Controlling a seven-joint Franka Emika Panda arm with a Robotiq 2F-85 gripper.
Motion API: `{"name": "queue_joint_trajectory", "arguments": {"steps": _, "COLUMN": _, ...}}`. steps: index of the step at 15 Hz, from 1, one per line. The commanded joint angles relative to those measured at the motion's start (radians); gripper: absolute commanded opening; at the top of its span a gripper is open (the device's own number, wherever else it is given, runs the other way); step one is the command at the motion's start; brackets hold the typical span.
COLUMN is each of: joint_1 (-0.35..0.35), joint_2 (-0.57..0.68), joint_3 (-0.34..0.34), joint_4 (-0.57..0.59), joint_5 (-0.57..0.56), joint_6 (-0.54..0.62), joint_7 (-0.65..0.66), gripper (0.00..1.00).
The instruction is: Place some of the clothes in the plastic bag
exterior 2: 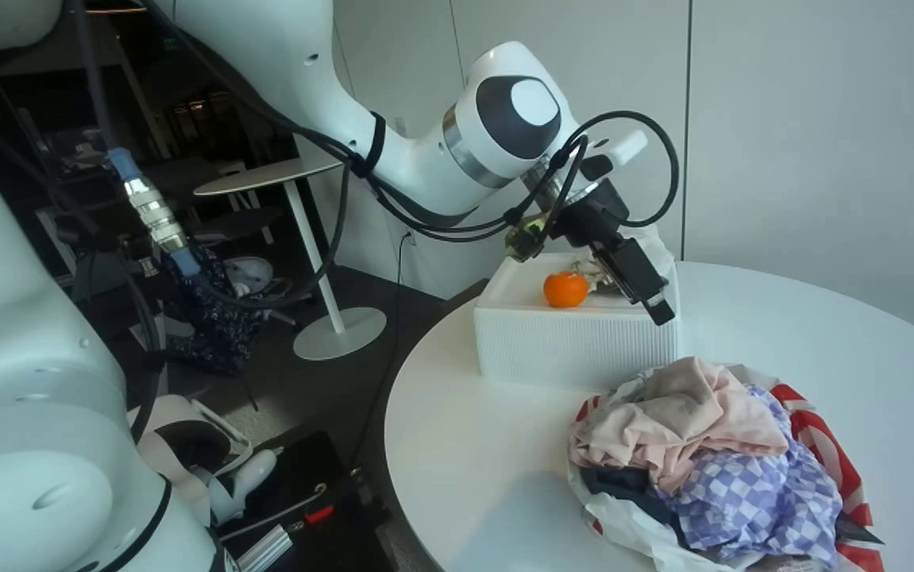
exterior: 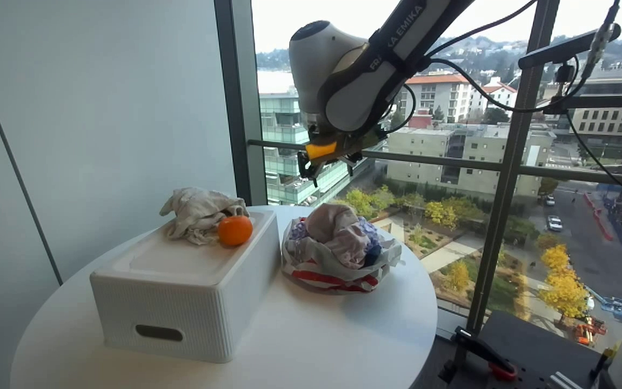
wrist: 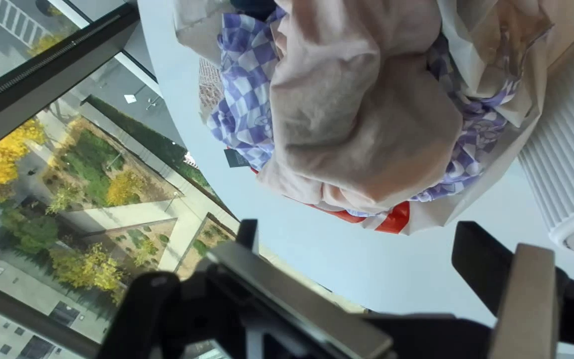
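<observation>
Pink crumpled cotton-like cloth (exterior 2: 703,421) tops the red-and-white plastic bag (exterior: 329,276) — presumably for stowing; jaws wide, holding nothing.

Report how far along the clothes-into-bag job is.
Done: the pink cloth and purple checked cloth lie heaped in the plastic bag.
In hand: nothing; the gripper hangs open and empty.
Left: perhaps nothing, since only some were wanted; the pale cloth lies outside, on the white box.
</observation>
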Motion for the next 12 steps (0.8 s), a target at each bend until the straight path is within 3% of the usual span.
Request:
{"name": "queue_joint_trajectory", "arguments": {"steps": 1, "joint_1": -0.052, "joint_2": -0.052, "joint_3": 0.105, "joint_4": -0.063, "joint_5": 0.065, "joint_6": -0.039, "joint_7": -0.056, "gripper": 1.00}}
{"name": "queue_joint_trajectory", "arguments": {"steps": 5, "joint_1": -0.085, "joint_2": 0.023, "joint_3": 0.146, "joint_4": -0.078, "joint_5": 0.045, "joint_6": 0.035, "joint_7": -0.003, "gripper": 1.00}}
{"name": "queue_joint_trajectory", "arguments": {"steps": 12, "joint_1": -0.079, "joint_2": 0.167, "joint_3": 0.159, "joint_4": -0.054, "joint_5": 0.121, "joint_6": 0.145, "joint_7": -0.047, "gripper": 1.00}}
